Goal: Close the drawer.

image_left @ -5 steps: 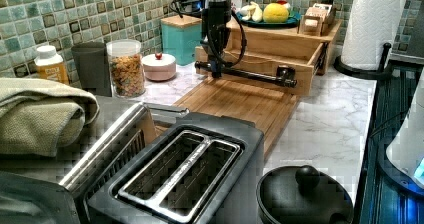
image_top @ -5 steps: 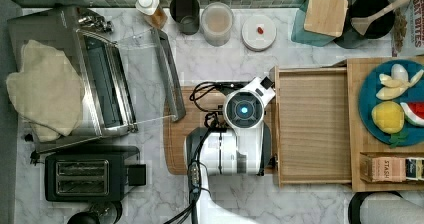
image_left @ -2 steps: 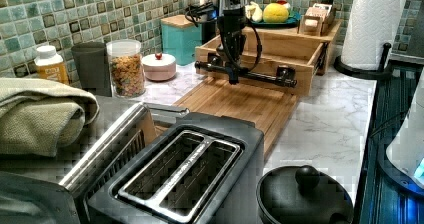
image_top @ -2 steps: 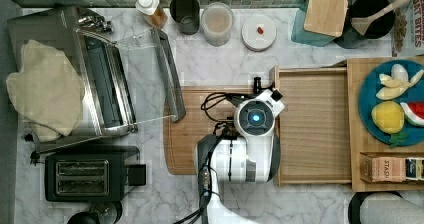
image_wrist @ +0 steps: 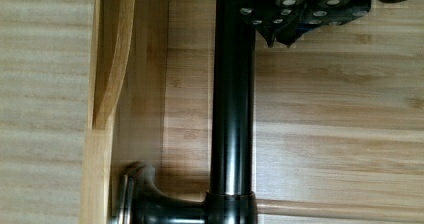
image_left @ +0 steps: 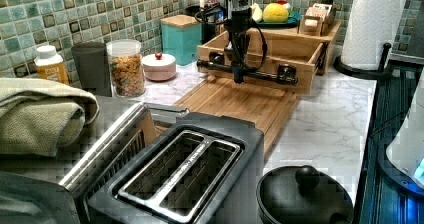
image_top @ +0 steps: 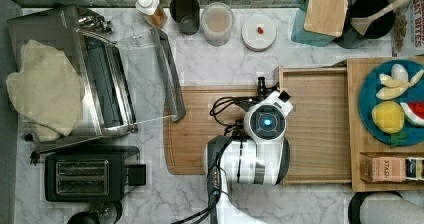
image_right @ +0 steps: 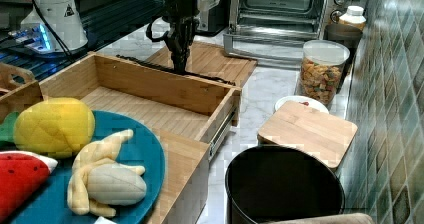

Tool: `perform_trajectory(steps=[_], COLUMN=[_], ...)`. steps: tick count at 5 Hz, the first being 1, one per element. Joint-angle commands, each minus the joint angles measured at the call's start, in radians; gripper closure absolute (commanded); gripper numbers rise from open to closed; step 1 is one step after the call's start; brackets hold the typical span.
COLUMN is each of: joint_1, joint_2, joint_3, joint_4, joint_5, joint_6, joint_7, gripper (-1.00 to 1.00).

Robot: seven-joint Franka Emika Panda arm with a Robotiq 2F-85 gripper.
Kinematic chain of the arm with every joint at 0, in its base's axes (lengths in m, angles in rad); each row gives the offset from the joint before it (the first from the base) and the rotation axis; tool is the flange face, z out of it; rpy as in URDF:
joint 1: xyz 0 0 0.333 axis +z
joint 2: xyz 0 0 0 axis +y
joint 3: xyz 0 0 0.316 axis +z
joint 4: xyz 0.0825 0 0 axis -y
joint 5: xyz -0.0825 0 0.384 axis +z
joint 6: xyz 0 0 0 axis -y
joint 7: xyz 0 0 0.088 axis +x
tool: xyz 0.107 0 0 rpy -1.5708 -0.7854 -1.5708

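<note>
The arm reaches straight down, its gripper (image_left: 238, 76) at the black bar handle (image_left: 250, 73) on the drawer (image_top: 320, 124); whether the jaws clamp it I cannot tell. The pale, thin-walled drawer stands pulled out over the cutting board (image_top: 200, 129). The arm has shifted toward the drawer front.

This is a kitchen, likely a mock-up one with a robot arm (image_top: 250, 164) working at it. A white marble tabletop (image_top: 220, 64) runs below a wall of small green mosaic tiles (image_left: 30, 19). In the top view, a toaster oven (image_top: 95, 84) stands at 9 o'clock and a black toaster (image_top: 82, 176) at 7 o'clock. A cereal jar (image_left: 126, 74), a paper towel roll (image_left: 372, 21), a bamboo cutting board (image_top: 200, 129) and a plate of toy fruit (image_right: 75, 164) complete it.
</note>
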Motion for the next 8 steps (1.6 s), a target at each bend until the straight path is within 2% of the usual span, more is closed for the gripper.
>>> perform_trajectory(steps=[1, 2, 3, 4, 5, 6, 7, 8], joint_1=[-0.160, -0.194, -0.244, -0.294, -0.327, -0.319, -0.306, -0.298], joint_2=[0.023, 0.052, 0.114, 0.179, 0.172, 0.156, 0.101, 0.101], joint_3=[-0.168, -0.224, -0.260, -0.291, -0.297, -0.305, -0.313, -0.322], joint_4=[0.161, 0.209, 0.293, 0.435, 0.431, 0.398, 0.353, 0.353], joint_5=[-0.034, 0.043, 0.077, 0.097, 0.109, 0.041, 0.042, 0.045], joint_6=[-0.019, 0.000, 0.005, -0.089, -0.049, -0.007, -0.037, -0.037], joint_7=[-0.143, -0.233, -0.336, -0.412, -0.428, -0.342, -0.333, -0.334], gripper=[1.00, 1.00, 1.00, 1.00, 1.00, 1.00, 1.00, 1.00])
